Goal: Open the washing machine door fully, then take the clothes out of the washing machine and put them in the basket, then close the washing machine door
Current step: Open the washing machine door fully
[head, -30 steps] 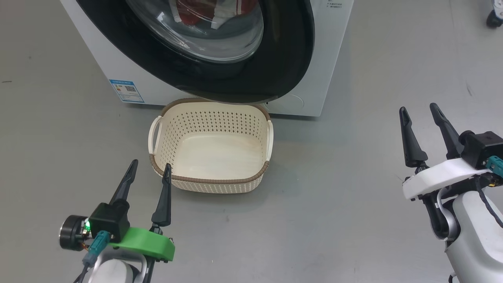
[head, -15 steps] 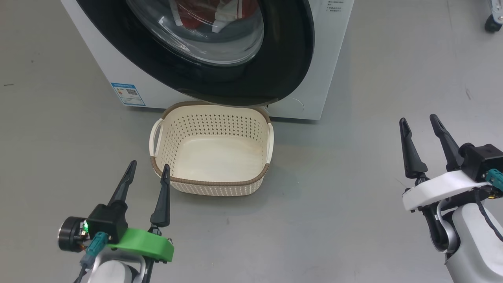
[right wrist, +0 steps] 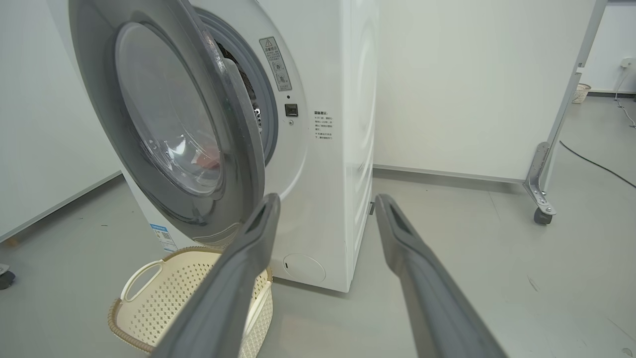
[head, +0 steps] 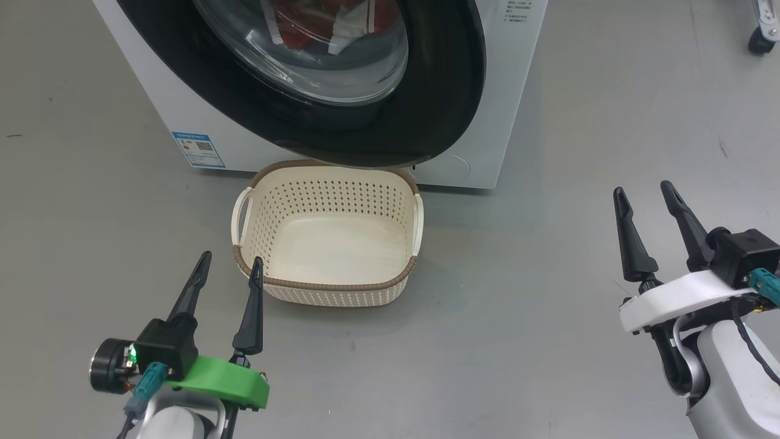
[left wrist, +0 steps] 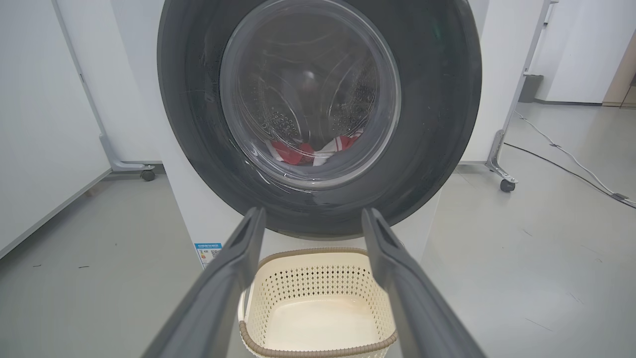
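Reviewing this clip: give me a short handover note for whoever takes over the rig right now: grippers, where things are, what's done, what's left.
Left gripper: open, empty, near the basket's near-left corner.
Right gripper: open, empty, off to the right of the washing machine.
Washing machine door: ajar, not fully open, overhanging the basket's far rim.
Clothes: inside the drum, seen through the glass.
Basket: empty, on the floor in front of the machine.
Done: door only partly open.
Left: swing the door fully open, move the clothes to the basket, close the door.
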`<state>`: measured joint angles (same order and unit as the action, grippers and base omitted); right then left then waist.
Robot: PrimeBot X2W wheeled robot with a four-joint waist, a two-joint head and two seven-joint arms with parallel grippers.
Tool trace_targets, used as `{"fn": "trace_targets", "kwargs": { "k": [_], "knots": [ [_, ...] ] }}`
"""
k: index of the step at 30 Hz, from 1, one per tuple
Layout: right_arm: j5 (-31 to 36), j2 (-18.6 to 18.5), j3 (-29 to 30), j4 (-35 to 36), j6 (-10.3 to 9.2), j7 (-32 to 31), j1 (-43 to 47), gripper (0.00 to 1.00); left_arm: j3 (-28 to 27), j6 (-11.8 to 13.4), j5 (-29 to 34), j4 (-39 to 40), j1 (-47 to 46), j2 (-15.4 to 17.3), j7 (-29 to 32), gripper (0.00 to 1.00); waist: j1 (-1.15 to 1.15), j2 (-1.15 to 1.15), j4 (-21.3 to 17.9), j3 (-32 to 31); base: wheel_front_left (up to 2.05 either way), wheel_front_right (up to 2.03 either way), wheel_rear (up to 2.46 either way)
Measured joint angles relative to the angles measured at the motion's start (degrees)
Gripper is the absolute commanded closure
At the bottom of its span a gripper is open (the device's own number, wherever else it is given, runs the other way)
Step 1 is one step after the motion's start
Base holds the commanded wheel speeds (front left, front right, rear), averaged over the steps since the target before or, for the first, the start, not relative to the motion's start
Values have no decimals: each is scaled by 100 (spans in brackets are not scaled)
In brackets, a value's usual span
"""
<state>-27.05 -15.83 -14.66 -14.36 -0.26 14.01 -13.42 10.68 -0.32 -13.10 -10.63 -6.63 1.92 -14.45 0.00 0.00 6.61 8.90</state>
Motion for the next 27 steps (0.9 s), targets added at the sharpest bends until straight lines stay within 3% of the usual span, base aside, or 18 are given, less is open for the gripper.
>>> {"fn": "trace_targets", "kwargs": {
  "k": [13,14,15,16,19,27],
  "knots": [
    [44,-11,36,88,2,1,24,3,57,-30,0,-2,76,0,0,0,0,0,26,-18,0,0,0],
    [44,-15,38,96,10,1,24,57,65,-30,0,-2,77,0,0,0,0,0,31,-20,0,0,0],
    [44,-21,38,99,11,1,24,86,70,-31,0,-2,77,0,0,0,0,0,36,-22,0,0,0],
    [43,-22,38,103,13,1,25,100,76,-31,0,-2,78,0,0,0,0,0,42,-23,0,0,0],
    [26,-23,44,108,35,2,25,100,98,-34,0,-2,79,0,0,0,0,0,59,-18,0,0,0],
    [-539,-42,259,120,330,-240,-126,100,249,-57,0,-1,80,2,0,0,0,0,143,65,0,0,0]
  ]
}}
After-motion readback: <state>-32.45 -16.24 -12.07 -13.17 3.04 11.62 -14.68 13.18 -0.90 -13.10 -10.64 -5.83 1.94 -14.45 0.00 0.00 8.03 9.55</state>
